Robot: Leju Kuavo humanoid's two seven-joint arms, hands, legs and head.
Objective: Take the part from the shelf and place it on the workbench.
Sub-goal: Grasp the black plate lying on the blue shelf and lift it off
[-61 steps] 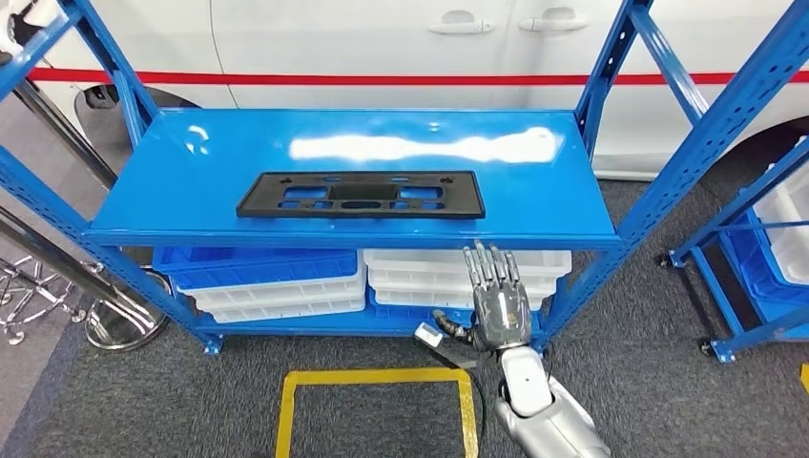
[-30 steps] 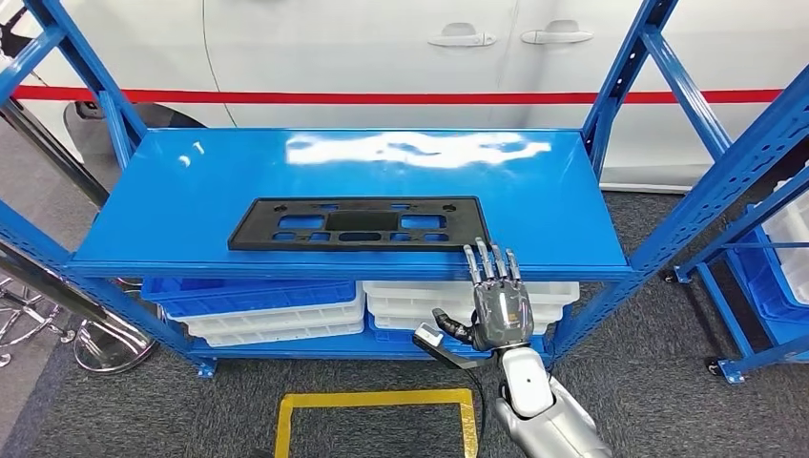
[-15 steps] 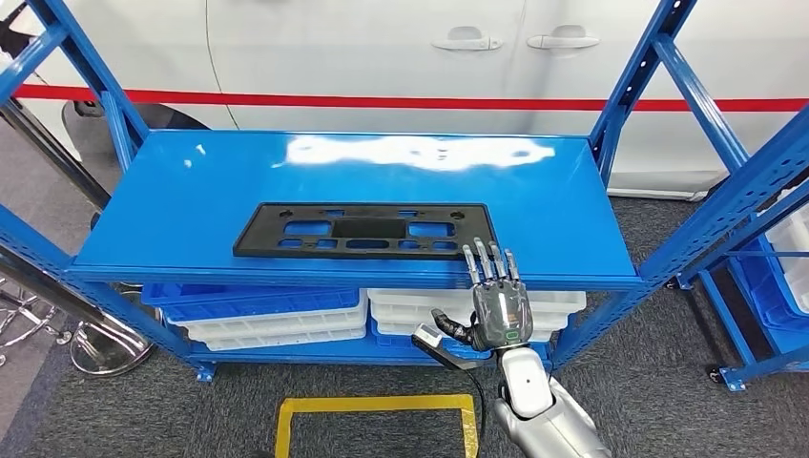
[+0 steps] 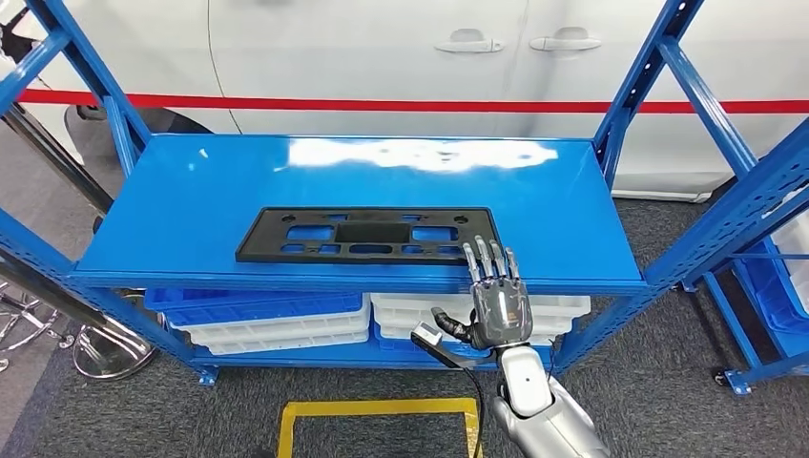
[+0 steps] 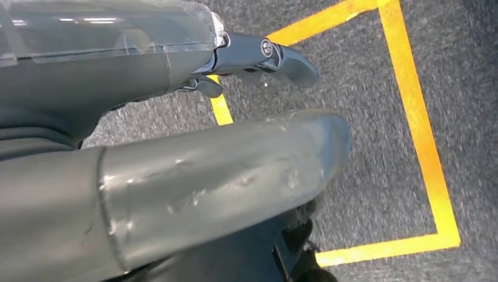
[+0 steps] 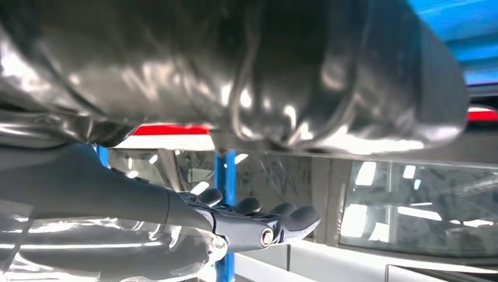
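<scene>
While a white car (image 4: 382, 57) with a red stripe stood behind it, the blue shelf (image 4: 572, 210) carried the flat black part (image 4: 367, 236) near the front edge of its top board, lying level. Below that board sat blue bins (image 4: 258, 310) and white bins (image 4: 420, 310) stacked side by side. On the grey carpet in front lay a yellow taped square (image 4: 377, 408). The right hand (image 4: 494, 296) was raised, fingers straight and spread, holding nothing, its fingertips just beside the part's right end. The left hand (image 5: 176, 176) hung over the carpet, gripping nothing.
</scene>
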